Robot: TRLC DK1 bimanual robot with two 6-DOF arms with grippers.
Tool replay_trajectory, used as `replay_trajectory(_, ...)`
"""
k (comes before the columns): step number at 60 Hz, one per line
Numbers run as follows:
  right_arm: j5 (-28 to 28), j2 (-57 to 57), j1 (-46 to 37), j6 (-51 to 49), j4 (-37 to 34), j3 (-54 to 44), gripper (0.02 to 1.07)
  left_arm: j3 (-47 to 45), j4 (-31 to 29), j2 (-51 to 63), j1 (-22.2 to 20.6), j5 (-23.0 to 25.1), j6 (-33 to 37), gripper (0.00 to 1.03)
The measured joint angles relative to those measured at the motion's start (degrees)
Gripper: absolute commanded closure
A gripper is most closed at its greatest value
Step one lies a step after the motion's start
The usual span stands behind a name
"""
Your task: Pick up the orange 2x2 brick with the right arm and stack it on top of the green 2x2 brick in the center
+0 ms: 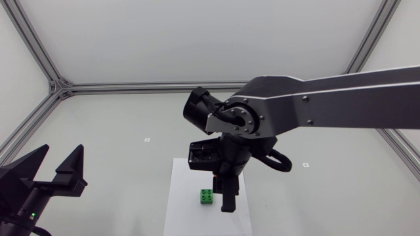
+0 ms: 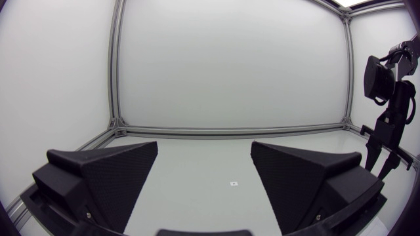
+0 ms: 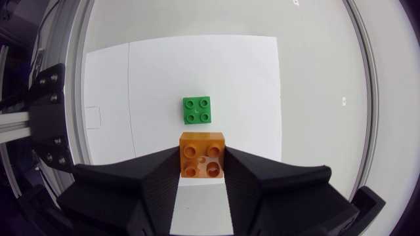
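While the right arm reaches over the middle of the tabletop, its matte black right claw pinches the orange 2x2 plastic brick from two sides. Its fingers are parted only by the brick's width, and the studs face up. The green 2x2 plastic brick sits just to the left of that claw, apart from the orange one, on a white rectangular sheet lying on the pale grey tabletop. Well off to the left, the left claw stands spread wide, with only bare surface showing between its fingers. A small square mark dots the tabletop.
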Motion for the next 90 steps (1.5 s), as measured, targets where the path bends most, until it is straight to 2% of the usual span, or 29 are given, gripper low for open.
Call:
replay_trajectory(27, -0.1, 8.2, 2.7, 0.4, 0.1, 5.1, 0.81, 0.0, 0.0, 0.0, 0.0, 0.0, 0.0, 0.04)
replay_trajectory(90, -0.5, 11.0, 2.8, 0.3, 3.0, 5.6, 0.81, 0.0, 0.0, 0.0, 0.0, 0.0, 0.0, 0.04)
